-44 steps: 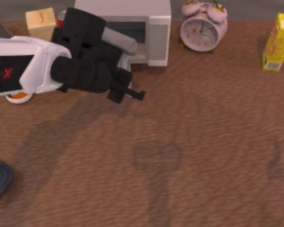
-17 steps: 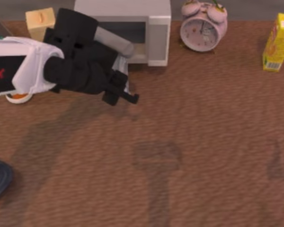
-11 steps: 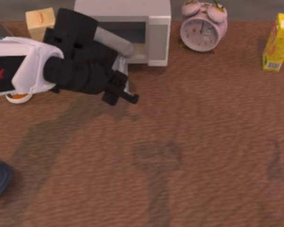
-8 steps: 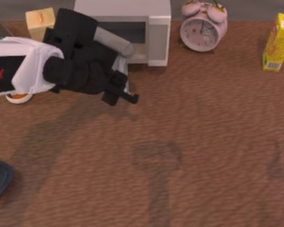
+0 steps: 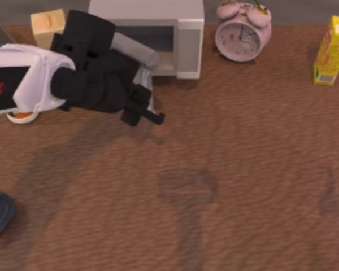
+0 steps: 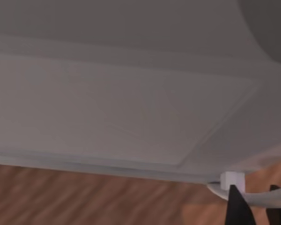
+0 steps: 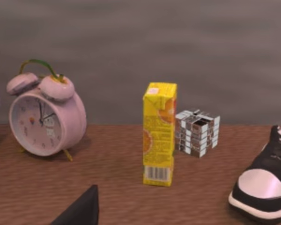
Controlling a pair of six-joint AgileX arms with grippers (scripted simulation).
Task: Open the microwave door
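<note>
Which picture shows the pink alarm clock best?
The right wrist view shows the pink alarm clock best: you see its whole face, hands, both bells and feet from the front. The top view shows the clock too, but from above, beside the microwave. The left wrist view does not show it at all.

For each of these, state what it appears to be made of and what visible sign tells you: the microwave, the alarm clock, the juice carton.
The microwave: seemingly painted metal or plastic, going by its flat, matte silver-grey panels.
The alarm clock: looks like glossy pink plastic or enamelled metal, with soft highlights on its bells.
The juice carton: probably printed cardboard, with sharp folded edges and a barcode.
</note>
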